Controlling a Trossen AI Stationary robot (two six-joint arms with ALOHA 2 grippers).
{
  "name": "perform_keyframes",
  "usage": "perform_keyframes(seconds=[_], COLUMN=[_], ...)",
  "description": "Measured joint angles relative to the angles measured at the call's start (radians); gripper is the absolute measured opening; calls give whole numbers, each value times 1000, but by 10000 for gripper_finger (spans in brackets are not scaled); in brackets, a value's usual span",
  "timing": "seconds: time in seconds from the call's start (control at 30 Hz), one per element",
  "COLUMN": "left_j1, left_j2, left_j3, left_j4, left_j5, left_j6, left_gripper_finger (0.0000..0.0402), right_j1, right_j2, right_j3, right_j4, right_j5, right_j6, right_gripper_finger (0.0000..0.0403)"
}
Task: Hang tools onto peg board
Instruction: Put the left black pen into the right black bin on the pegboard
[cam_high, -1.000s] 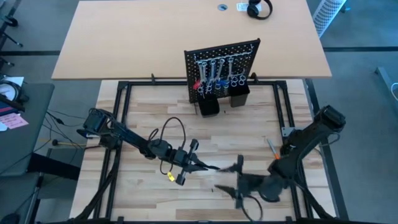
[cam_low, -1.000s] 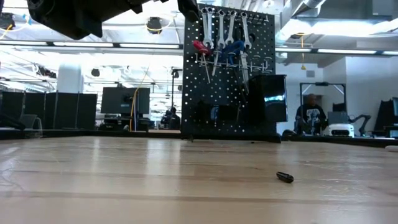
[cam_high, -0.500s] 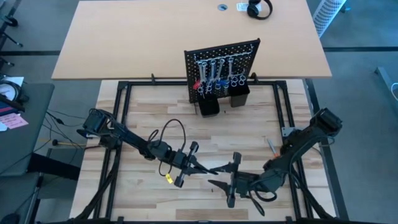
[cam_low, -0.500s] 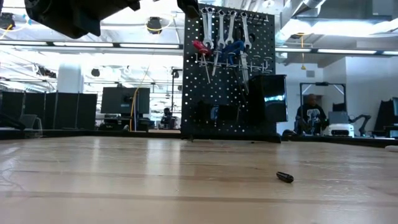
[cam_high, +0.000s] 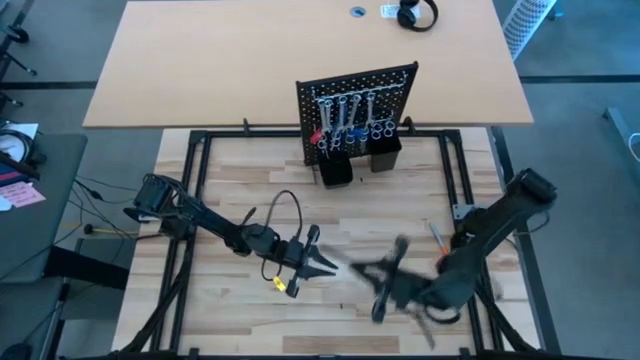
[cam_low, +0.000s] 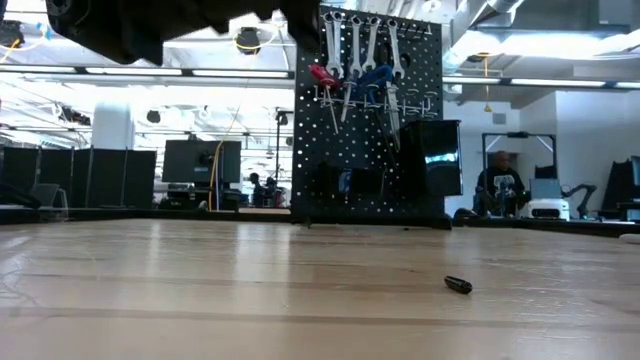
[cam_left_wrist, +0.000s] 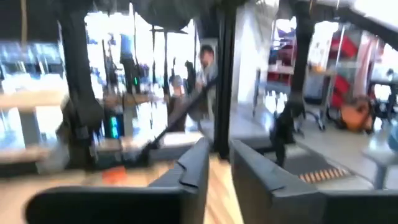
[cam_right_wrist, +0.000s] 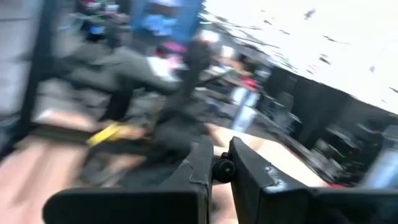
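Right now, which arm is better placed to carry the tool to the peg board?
Right: the right end effector pinches the dark tool; the left end effector stands open, empty.

A pale wooden work table in a black metal frame fills the middle, and at twelve o'clock a larger tan desk carries black headphones near its far edge. Grey floor lies all around, with a white perforated bin at two o'clock. Level across the table the room shows long ceiling lights, dark monitors at nine o'clock and a person at three o'clock
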Motion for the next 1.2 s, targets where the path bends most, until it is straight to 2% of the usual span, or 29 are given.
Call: perform_keyframes(seconds=[0.13,0.23,0.37,0.43,0.5,0.57,0.67,0.83,0.93,1.2], left_j1=[21,46,63,66,67,66,66,66,66,66], left_j2=[1,1,1,1,1,1,1,1,1,1], left_j3=[-1,-1,-1,-1,-1,-1,-1,-1,-1,-1], left_j4=[-98,-173,-218,-224,-220,-220,-220,-222,-222,-222], left_j5=[-3,-24,-50,-51,-55,-54,-54,-54,-53,-52], left_j6=[-42,-74,-124,-129,-122,-114,-112,-111,-111,-111], left_gripper_finger=[99,123,133,134,134,134,134,134,134,134], right_j1=[-12,-53,-160,-236,-321,-418,-575,-756,-852,-1005], right_j2=[-127,-207,-336,-388,-424,-457,-481,-444,-418,-324], right_j3=[61,93,119,119,117,116,117,116,116,116], right_j4=[-161,-327,-579,-719,-850,-957,-1087,-1198,-1198,-1247], right_j5=[126,146,221,223,161,55,-70,-132,-257,-418], right_j6=[4,65,252,380,507,623,731,764,765,793], right_gripper_finger=[40,40,40,40,40,40,40,40,40,42])
